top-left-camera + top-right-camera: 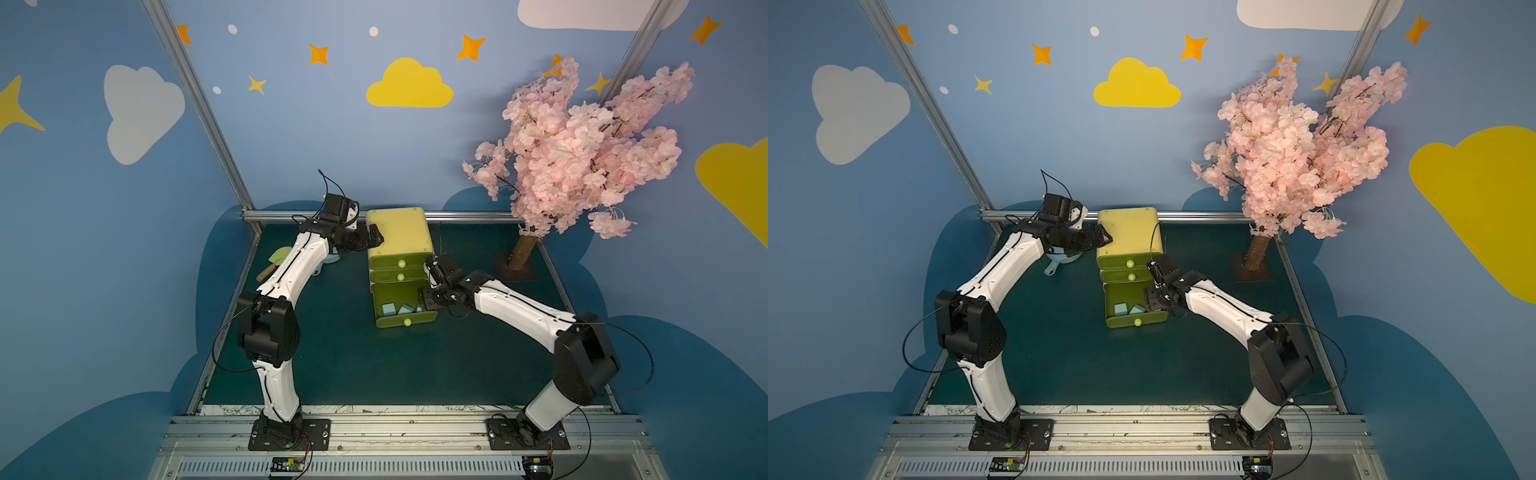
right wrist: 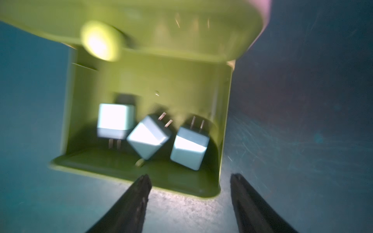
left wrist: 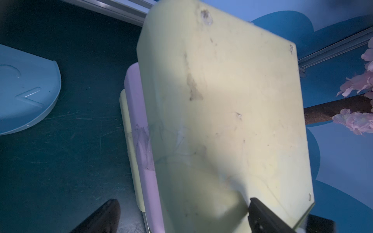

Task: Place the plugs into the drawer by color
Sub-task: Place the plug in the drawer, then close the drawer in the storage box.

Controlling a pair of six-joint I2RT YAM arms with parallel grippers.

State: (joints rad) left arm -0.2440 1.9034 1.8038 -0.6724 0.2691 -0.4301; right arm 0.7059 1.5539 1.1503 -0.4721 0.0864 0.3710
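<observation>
Right wrist: three smooth, blue, cube-shaped plugs (image 2: 149,137) lie in glossy olive drawer (image 2: 153,80).

— Any writing to read here?
— None that reads. The light blue plastic piece (image 3: 26,96), left of the yellow chest (image 3: 222,100), bears raised marks in the left wrist view: a curved stroke and an angled one, like a chevron. Whether they are letters, I cannot tell.
— And the near edge of the table (image 1: 353,365)?
— A white strip (image 1: 374,409) there carries dark scribbled lines in both top views, too small to read. The small circuit boards (image 1: 291,463) by the near rail (image 1: 415,430) are likewise too small.
</observation>
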